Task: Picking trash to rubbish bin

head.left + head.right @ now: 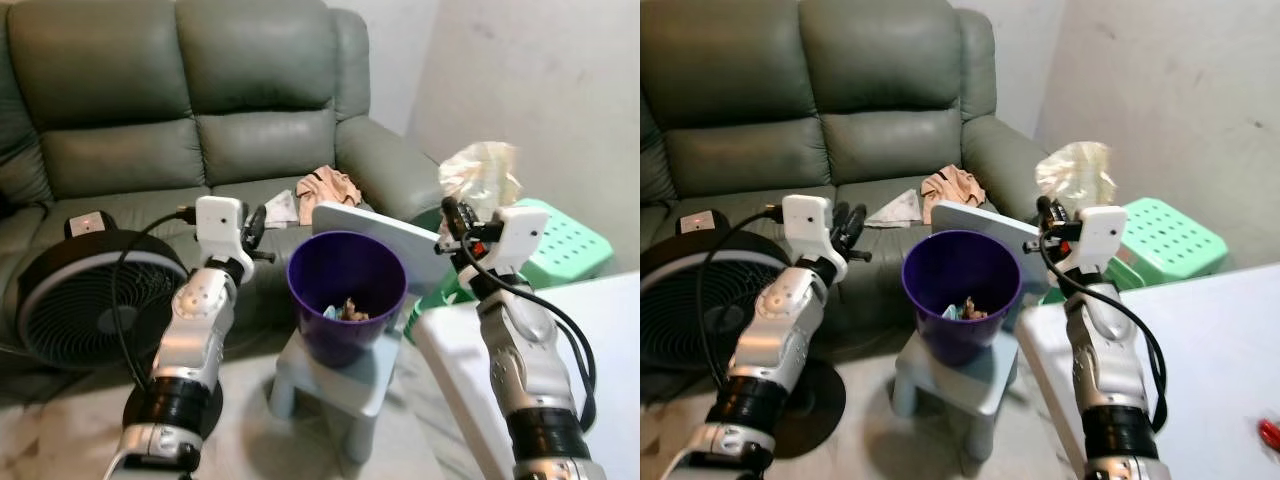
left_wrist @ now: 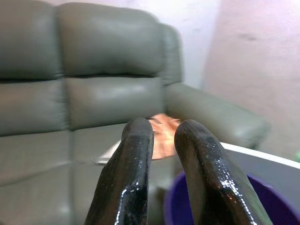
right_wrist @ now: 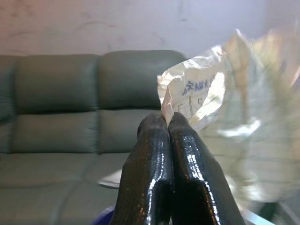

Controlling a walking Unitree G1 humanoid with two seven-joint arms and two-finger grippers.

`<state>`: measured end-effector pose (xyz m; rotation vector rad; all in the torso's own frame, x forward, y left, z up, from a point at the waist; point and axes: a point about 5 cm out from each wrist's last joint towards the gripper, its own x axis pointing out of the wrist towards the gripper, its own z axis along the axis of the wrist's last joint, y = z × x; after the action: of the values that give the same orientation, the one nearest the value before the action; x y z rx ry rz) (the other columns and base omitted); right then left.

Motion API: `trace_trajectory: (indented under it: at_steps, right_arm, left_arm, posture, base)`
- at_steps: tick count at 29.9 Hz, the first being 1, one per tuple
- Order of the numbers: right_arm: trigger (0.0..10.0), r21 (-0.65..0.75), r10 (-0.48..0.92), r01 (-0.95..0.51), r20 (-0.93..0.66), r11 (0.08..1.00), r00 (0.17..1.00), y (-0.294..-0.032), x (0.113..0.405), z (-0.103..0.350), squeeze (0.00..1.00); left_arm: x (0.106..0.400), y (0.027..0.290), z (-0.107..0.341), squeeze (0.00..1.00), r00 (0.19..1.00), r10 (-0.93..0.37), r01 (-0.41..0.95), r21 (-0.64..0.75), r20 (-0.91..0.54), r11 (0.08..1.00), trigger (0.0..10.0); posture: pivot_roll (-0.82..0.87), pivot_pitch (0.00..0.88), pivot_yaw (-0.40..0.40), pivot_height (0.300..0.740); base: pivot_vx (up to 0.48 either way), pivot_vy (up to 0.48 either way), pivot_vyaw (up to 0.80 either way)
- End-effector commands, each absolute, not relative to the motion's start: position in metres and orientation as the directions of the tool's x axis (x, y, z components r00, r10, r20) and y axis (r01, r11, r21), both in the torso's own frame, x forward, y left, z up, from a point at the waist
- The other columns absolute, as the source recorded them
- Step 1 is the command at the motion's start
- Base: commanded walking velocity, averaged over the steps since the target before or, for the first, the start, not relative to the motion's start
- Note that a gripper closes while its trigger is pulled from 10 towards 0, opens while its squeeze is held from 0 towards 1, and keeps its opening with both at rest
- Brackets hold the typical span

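Note:
A purple bin (image 1: 330, 345) stands on a small pale blue chair (image 1: 345, 385) in front of the sofa, with some scraps (image 1: 350, 310) at its bottom. My right gripper (image 1: 450, 215) is raised just right of the bin's rim. It is shut on a crumpled clear wrapper (image 1: 480, 175), which sticks up above the fingertips. In the right wrist view the wrapper (image 3: 201, 93) sits pinched at the tips of the closed fingers (image 3: 187, 159). My left gripper (image 1: 257, 225) is held up left of the bin. It is slightly open with nothing between its fingers (image 2: 133, 159).
A black floor fan (image 1: 80, 300) stands at my left. On the grey sofa (image 1: 150, 130) lie a peach cloth (image 1: 328, 187) and a white paper (image 1: 282, 208). The small chair's pale backrest stands behind the bin. At the right are a green stool (image 1: 565, 240) and a white table (image 1: 600, 340).

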<state>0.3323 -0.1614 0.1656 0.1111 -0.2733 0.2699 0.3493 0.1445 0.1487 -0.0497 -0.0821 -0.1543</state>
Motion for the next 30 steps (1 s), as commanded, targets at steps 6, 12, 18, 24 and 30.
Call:
trace_trajectory:
  at_steps: [6, 12, 18, 24, 30]
  right_arm:
    - [10.0, 0.022, 0.257, -0.273, 0.273, 0.962, 0.927, -0.17, 0.334, 0.168, 0.0]
    - [10.0, -0.036, 0.299, -0.3, 0.27, 0.953, 0.915, -0.167, 0.336, 0.171, 0.0]
    - [10.0, -0.059, 0.32, -0.316, 0.266, 0.947, 0.909, -0.166, 0.34, 0.174, 0.0]
    - [10.0, -0.017, 0.316, -0.323, 0.263, 0.946, 0.911, -0.166, 0.346, 0.176, 0.0]
    - [10.0, -0.033, 0.3, -0.299, 0.19, 0.954, 0.935, -0.163, 0.354, 0.171, 0.0]
  left_arm:
    - [0.348, 0.137, 0.151, 0.0, 0.982, -0.152, 0.154, -0.019, 0.109, 0.988, 10.0]
    - [0.347, 0.137, 0.152, 0.0, 0.982, -0.143, 0.147, -0.024, 0.12, 0.989, 10.0]
    - [0.345, 0.136, 0.152, 0.0, 0.983, -0.139, 0.143, -0.026, 0.121, 0.989, 10.0]
    - [0.345, 0.135, 0.152, 0.0, 0.982, -0.142, 0.146, -0.027, 0.123, 0.989, 10.0]
    - [0.342, 0.129, 0.153, 0.0, 0.973, -0.186, 0.189, -0.009, 0.139, 0.982, 10.0]
  posture:
    - [0.14, 0.004, -0.054, 0.74]
    - [0.14, 0.018, -0.062, 0.74]
    - [0.14, 0.023, -0.067, 0.74]
    - [0.15, 0.025, -0.073, 0.74]
    - [0.15, 0.028, -0.075, 0.74]
  base:
    - [0.0, 0.0, 0.0]
    - [0.0, 0.0, 0.4]
    - [0.0, 0.0, 0.8]
    - [0.0, 0.0, 0.44]
    - [0.0, 0.0, 0.0]
